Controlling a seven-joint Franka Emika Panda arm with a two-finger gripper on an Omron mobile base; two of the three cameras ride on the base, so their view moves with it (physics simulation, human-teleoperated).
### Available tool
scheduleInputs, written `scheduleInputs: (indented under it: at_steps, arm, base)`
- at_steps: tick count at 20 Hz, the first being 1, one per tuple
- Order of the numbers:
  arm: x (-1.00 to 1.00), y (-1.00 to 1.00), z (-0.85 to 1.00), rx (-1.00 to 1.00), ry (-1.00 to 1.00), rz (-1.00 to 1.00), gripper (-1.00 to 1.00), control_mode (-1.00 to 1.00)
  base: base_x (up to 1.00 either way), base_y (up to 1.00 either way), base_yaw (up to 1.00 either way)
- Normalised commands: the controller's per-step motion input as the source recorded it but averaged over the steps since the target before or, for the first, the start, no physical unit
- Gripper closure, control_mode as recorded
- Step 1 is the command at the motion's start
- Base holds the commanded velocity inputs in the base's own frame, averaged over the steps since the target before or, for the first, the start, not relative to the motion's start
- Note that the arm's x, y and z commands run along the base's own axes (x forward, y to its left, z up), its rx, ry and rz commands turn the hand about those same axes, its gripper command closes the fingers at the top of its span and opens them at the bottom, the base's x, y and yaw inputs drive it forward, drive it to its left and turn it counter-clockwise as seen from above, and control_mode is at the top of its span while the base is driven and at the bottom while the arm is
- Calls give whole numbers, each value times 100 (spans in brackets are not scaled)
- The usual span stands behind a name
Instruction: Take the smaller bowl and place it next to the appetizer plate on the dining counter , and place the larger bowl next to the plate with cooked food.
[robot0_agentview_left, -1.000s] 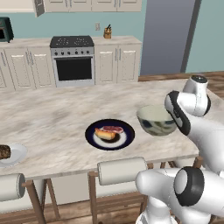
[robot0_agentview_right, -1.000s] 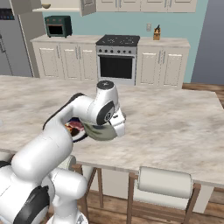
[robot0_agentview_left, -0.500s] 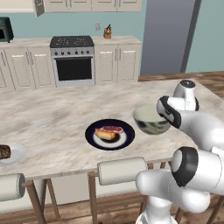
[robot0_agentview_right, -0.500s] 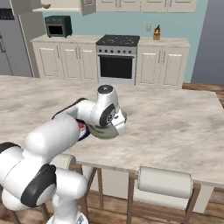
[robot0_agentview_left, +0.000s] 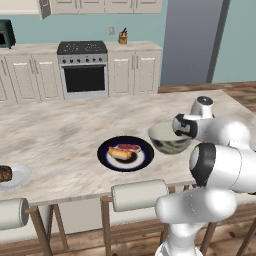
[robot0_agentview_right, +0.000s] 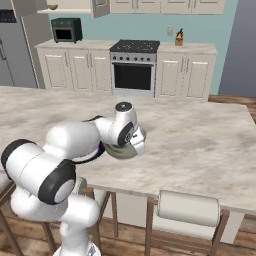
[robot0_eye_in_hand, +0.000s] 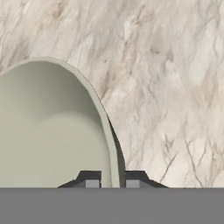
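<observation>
The gripper (robot0_eye_in_hand: 112, 180) is clamped on the rim of the larger bowl (robot0_eye_in_hand: 48, 131), one dark fingertip inside the pale cream-green wall and the other outside it, the rim passing between them. In the left base view the gripper (robot0_agentview_left: 181, 126) sits at the right edge of the larger bowl (robot0_agentview_left: 169, 138), which is upright, with its dark brushed outside facing the camera; whether its base touches the stone cannot be told. In the right base view the larger bowl (robot0_agentview_right: 122, 149) is largely covered by the wrist and forearm. The bowl is over the dining counter (robot0_agentview_left: 60, 135), near its front edge, just beside the plate with cooked food (robot0_agentview_left: 125, 153) and to its right; a narrow strip of marbled top shows between the two. That dark plate carries orange-yellow and pinkish-red food on a lighter centre. Well apart, at the far left of the counter, the appetizer plate (robot0_agentview_left: 15, 178) holds a dark brown lump. Three padded stools (robot0_agentview_left: 140, 194) stand along the near side of the counter. Behind it, a stove (robot0_agentview_left: 83, 67) sits among pale cabinets against a teal wall.
</observation>
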Motion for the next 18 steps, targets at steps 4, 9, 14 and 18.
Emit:
scheduleInputs:
  at_steps: [4, 9, 14, 18]
  arm:
    - [41, -4, -28, 0, 0, 0, 100, -100]
    - [40, -11, -23, 0, 0, 0, 100, -100]
    - [2, -1, -4, 0, 0, 0, -100, -100]
    - [-15, 0, 50, 0, -4, 1, -100, -100]
  base:
    - [0, 0, 0]
    - [0, 0, 0]
    - [0, 0, 0]
    - [0, 0, 0]
